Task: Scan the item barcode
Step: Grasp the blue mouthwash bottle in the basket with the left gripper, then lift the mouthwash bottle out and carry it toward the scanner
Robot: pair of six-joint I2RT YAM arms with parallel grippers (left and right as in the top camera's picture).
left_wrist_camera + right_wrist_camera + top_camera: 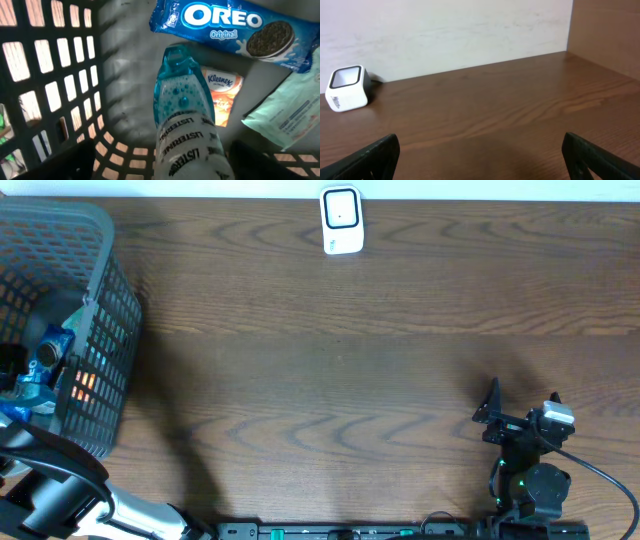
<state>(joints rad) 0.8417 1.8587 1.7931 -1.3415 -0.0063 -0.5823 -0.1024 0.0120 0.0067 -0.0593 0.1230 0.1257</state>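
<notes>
progress: early; nothing scanned, item not yet out of the basket
item: mouthwash bottle, blue liquid, standing on the basket floor, cap end pointing toward the camera; looks like the pick, judging by where the arm is
left hand: left hand down inside the basket, fingers wide on either side of the mouthwash bottle, gap showing on one side; no grip as far as shown
right hand: right hand wide, holding nothing, parked low over the near right of the tabletop
scanner: scanner, small and white, at the far edge of the tabletop, middle; well apart from the basket
left to do: grip, lift clear of the basket, carry across, turn barcode to the scanner window; barcode not visible here
other basket contents: cookie pack beyond the bottle's base, tissue pack touching its side, pale wipes pack further right
surface: dark wood grain, flat; only basket and scanner stand on it
room: plain pale wall right behind the tabletop, brown panel at the right side
</notes>
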